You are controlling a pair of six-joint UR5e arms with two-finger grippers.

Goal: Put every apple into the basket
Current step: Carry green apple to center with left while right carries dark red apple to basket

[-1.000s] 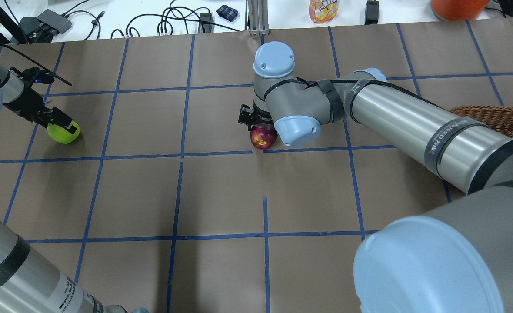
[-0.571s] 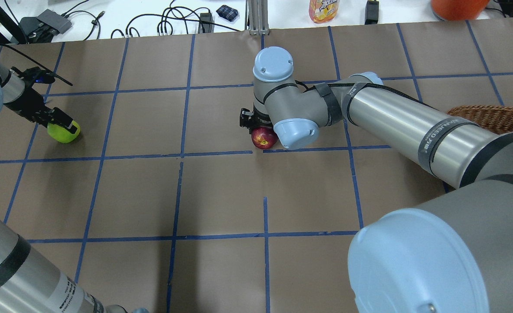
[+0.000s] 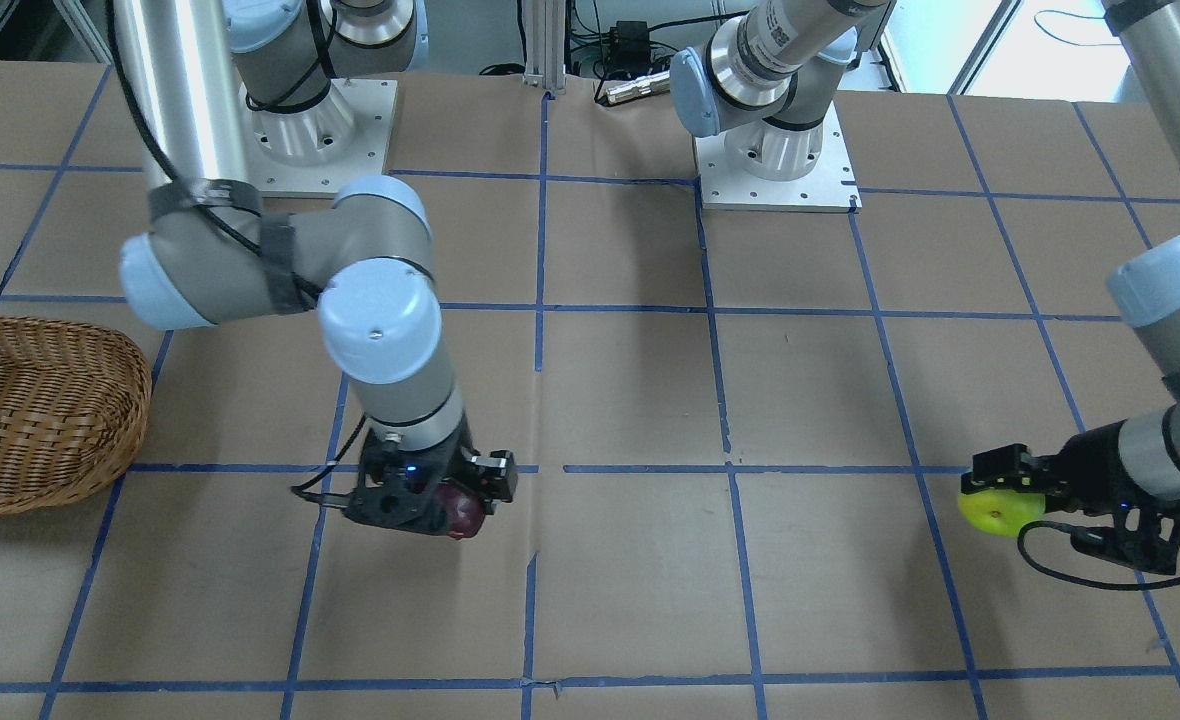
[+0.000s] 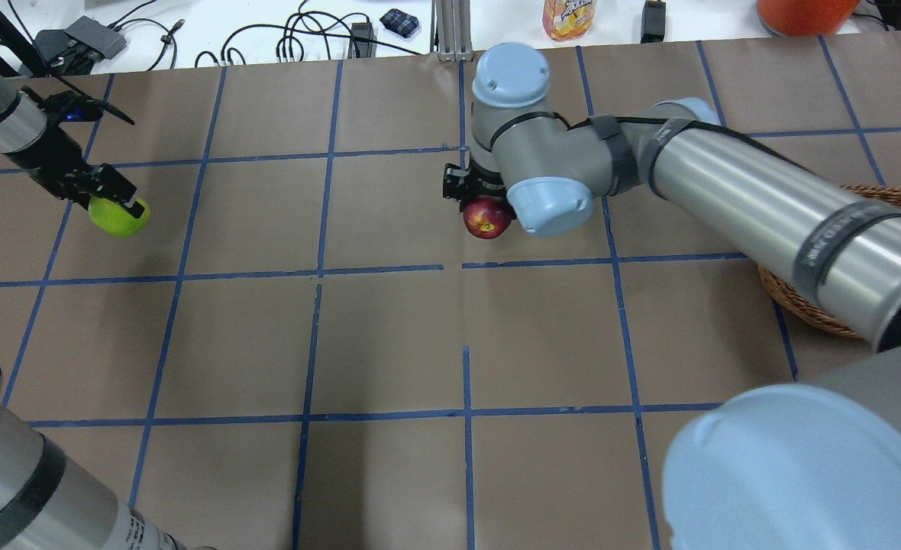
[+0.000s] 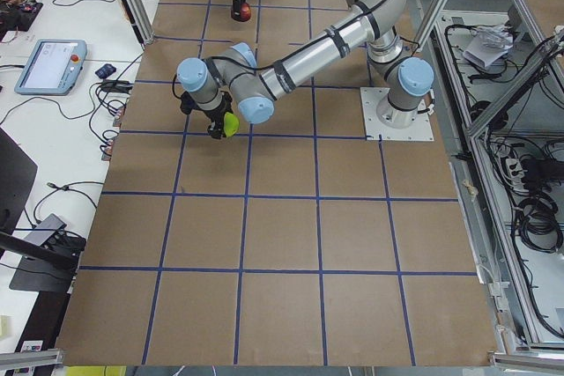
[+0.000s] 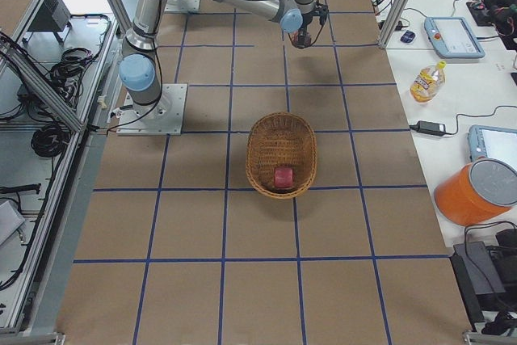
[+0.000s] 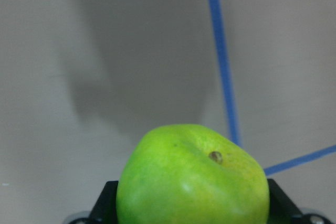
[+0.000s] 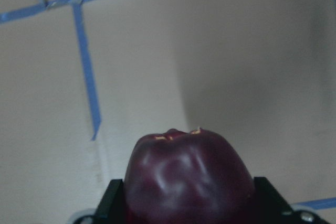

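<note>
Broadly, the table (image 4: 389,344) is covered in brown paper with a grid of blue tape. The wicker basket (image 6: 262,139) sits on it toward the robot's right, well apart from both grippers.

One red apple (image 6: 283,177) lies inside the basket, near one end of the oval, and nothing else is in there. Only the exterior right view shows this plainly, since it takes in the whole basket from above. In the overhead view the right arm covers most of the basket, leaving just part of the rim and none of the inside. In the front-facing view the basket is cut off by the picture's edge, with only a dark red sliver showing there.

A dark maroon apple (image 4: 487,218) is near the middle of the table's width. The right gripper (image 8: 189,203) is clamped on it from above, with a black finger pressed to each side. The right wrist view shows those fingers and the apple's shadow lying apart from it on the paper, so the apple appears raised off the surface. The overhead view partly hides the grip under the wrist joint.

Far to the robot's left, the left gripper (image 7: 191,208) is closed on the yellow-green apple (image 3: 1000,510). The left wrist view shows its fingers on both sides and a shadow beyond it.
</note>
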